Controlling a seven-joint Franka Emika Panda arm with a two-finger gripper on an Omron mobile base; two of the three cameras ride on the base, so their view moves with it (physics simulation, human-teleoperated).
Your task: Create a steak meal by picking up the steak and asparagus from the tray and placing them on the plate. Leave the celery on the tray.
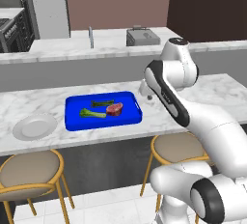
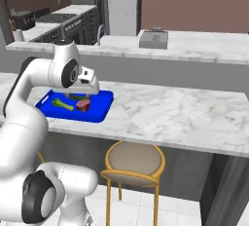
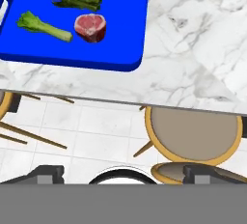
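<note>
1. The arm (image 1: 212, 126) is glossy white, built of thick rounded segments.
2. Dark grey to black bands ring its joints, with round dark caps on the elbow and base joints.
3. The tool (image 3: 123, 171) has two small dark grey fingertips (image 3: 46, 171).

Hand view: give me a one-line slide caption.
Steak, asparagus and celery all lie on the blue tray, above open gripper.

Even, bright, diffuse light fills all three rendered views, with no clear source direction. Shadows are faint; the marble counter (image 1: 212, 90) shows no glare. Edges look slightly soft and low-resolution, without noticeable distortion or defocus.
</note>
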